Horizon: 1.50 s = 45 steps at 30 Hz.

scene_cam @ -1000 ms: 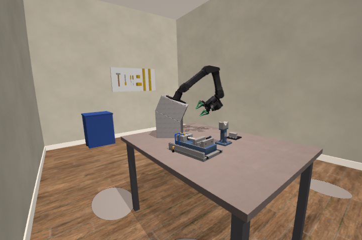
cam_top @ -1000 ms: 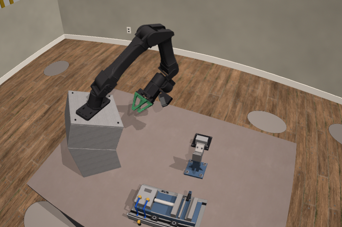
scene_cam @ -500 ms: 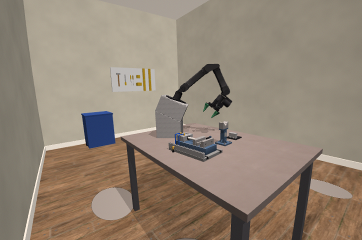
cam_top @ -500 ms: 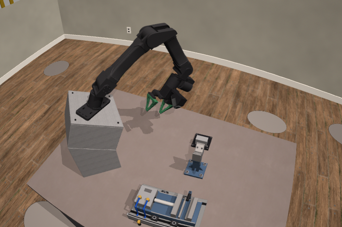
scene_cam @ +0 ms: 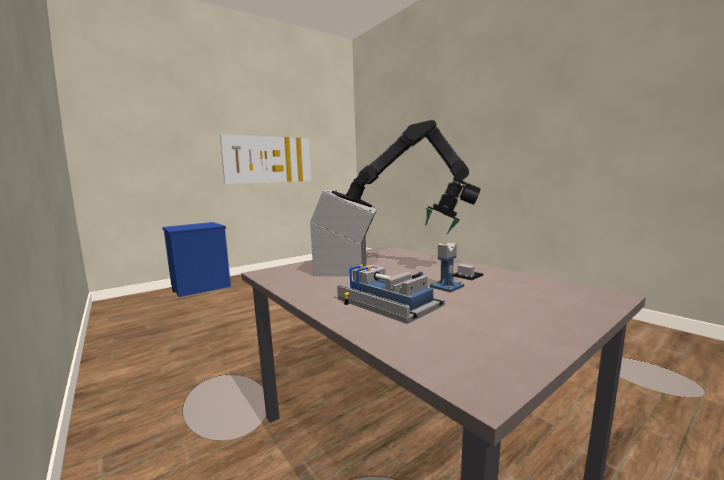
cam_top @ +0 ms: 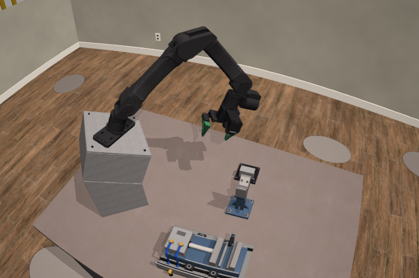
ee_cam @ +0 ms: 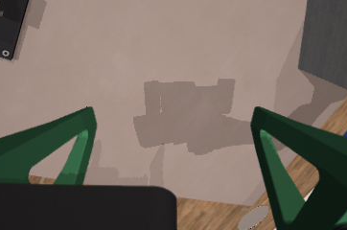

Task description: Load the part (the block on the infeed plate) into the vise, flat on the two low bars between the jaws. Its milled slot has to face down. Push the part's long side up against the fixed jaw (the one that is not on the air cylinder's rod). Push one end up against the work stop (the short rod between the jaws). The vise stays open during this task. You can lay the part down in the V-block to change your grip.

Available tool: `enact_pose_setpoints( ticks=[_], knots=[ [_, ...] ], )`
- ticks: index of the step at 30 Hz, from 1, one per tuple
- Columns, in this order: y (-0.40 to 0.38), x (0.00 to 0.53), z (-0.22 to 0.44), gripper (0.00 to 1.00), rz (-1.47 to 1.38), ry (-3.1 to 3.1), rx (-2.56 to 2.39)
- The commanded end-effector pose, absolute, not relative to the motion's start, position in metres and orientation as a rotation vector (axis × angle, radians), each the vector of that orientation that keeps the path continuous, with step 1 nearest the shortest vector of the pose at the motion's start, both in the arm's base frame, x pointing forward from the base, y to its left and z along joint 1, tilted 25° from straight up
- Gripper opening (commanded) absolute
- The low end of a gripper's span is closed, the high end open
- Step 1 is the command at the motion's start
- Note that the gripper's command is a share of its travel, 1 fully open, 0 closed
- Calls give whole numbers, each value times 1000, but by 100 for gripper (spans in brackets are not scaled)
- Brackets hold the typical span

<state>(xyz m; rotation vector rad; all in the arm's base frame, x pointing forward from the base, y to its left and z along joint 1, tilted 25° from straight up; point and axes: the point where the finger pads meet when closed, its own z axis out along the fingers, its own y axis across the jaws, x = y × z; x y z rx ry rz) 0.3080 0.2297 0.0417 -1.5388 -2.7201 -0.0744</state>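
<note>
The work surface is one brown-grey table (scene_cam: 504, 345) on dark legs, standing on a wood-plank floor (scene_cam: 164, 350) in a room with beige walls. A tool board (scene_cam: 265, 158) hangs on the far wall; one blue cabinet (scene_cam: 197, 258) stands below it.

Items on the table:
- one grey pedestal (cam_top: 114, 164) carrying one black arm (cam_top: 171, 58);
- one vise (cam_top: 206, 252) at the near edge, its jaws apart;
- one V-block (cam_top: 242, 190) on a blue base;
- one black infeed plate (cam_top: 256, 174) beyond it.

The part (cam_top: 247, 170), one grey block, lies on the infeed plate.

The gripper (cam_top: 217, 130) hangs above the table's far edge, green fingers spread wide, holding nothing.
</note>
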Motion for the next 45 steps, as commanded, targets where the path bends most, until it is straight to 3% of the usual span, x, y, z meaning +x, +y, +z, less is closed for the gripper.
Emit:
enact_pose_setpoints(
  ticks=[1,14,26,27,45],
  knots=[
    [239,345,76,100,-311,-2610,-1751],
    [210,430,150,100,-760,-2194,-2171],
    [203,432,143,100,-714,-2157,-2213],
    [203,432,143,81,-714,-2157,-2213],
    [204,432,143,81,-714,-2162,-2208]
  ],
)
